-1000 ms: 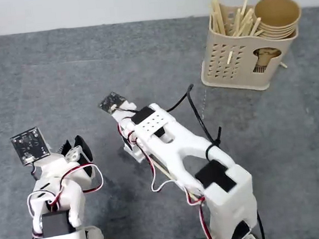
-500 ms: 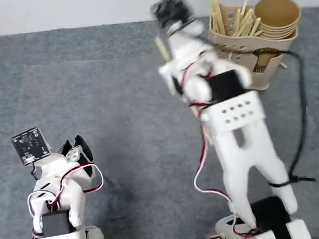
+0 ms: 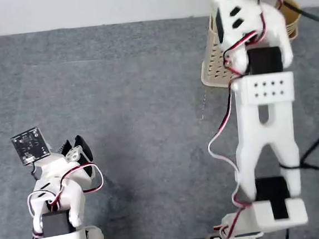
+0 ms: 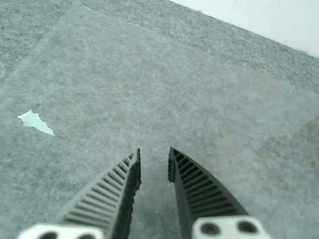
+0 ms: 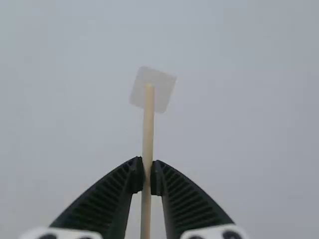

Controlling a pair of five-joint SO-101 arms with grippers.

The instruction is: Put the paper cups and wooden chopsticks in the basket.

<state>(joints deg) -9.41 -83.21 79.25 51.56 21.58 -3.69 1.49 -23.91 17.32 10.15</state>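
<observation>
Nearly done: one chopstick held over the basket, not yet dropped.
Left hand (image 4: 154, 154) sits low over the worktop (image 4: 199, 89), jaws slightly apart, empty. Right hand (image 5: 147, 172) is clamped on a chopstick (image 5: 148, 124), arm stretched above the basket (image 3: 213, 64); cups (image 3: 291, 13) are inside. Likely only the release is left.

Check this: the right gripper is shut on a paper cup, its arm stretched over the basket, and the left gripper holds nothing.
Not a paper cup: the right wrist view shows the right gripper shut on a wooden chopstick. The rest stands: its arm over the basket, the left gripper empty.
</observation>
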